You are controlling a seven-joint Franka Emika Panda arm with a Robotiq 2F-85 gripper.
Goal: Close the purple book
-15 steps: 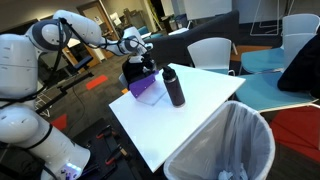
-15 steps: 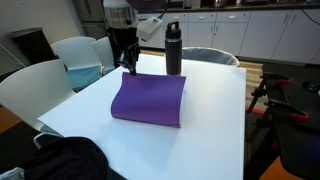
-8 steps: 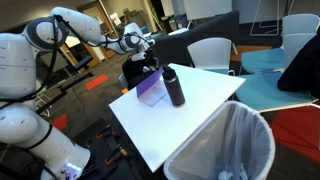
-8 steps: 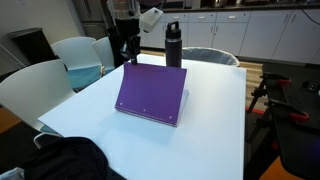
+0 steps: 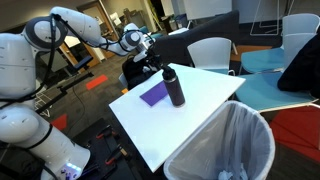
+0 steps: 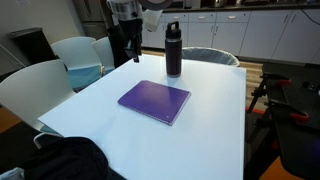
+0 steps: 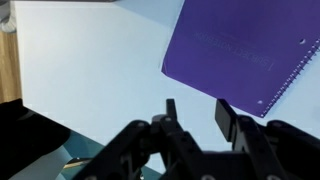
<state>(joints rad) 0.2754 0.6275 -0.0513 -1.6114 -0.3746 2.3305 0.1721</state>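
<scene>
The white table [image 6: 215, 120] carries the purple book [image 6: 154, 101], lying flat and shut just in front of the dark bottle [image 6: 173, 50], its long side running across. Beside the bottle, the gripper [image 6: 131, 57] hangs off the book's far edge, jaws apart, holding nothing.

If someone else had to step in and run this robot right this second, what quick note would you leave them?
Gripper: open and empty, hanging above the table near its edge, clear of the book.
Purple book: lies flat and closed, cover up, on the white table.
Dark bottle: stands upright just behind the book; they look apart.
Done: the book appears fully shut.
Left: probably nothing but backing the arm away, keeping clear of the bottle.
</scene>
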